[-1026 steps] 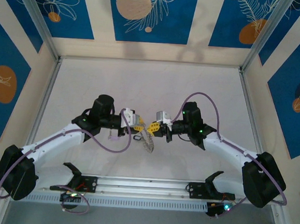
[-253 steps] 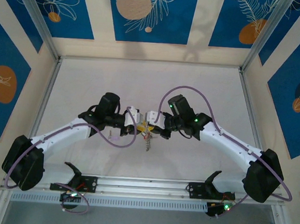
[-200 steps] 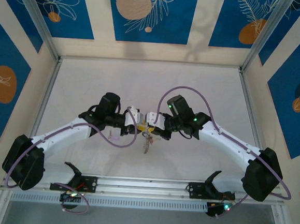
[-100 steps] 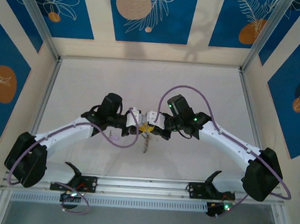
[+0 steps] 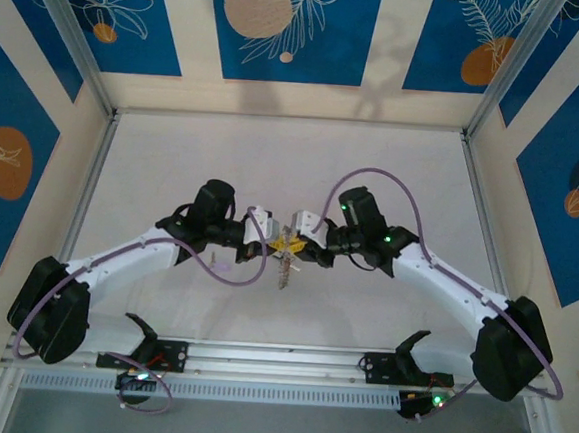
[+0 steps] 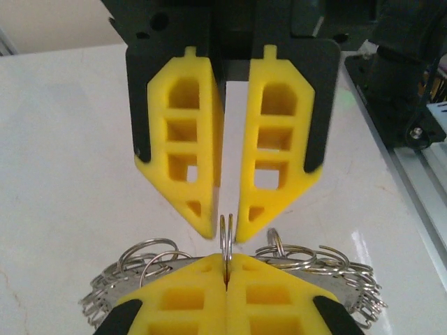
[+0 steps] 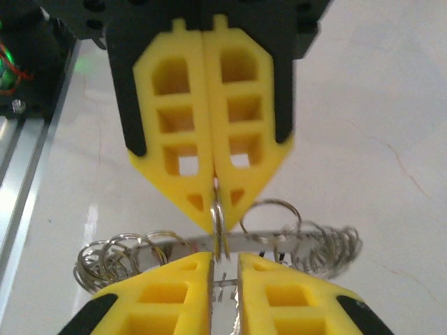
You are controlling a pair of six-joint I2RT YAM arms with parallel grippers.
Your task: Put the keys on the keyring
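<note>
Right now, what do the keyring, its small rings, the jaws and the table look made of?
The keyring: metal by its look, a flat grey band with dull sheen. The small split rings fringing it: bright wire, likely steel, glinting sharply. The jaws: matte yellow lattice, probably printed plastic. The table: pale, smooth, faintly veined, softly reflective; laminate or stone, cannot tell.

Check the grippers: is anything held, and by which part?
The left gripper pinches the keyring by one small upright loop of its fringe; the right gripper stands slightly open around it.
</note>
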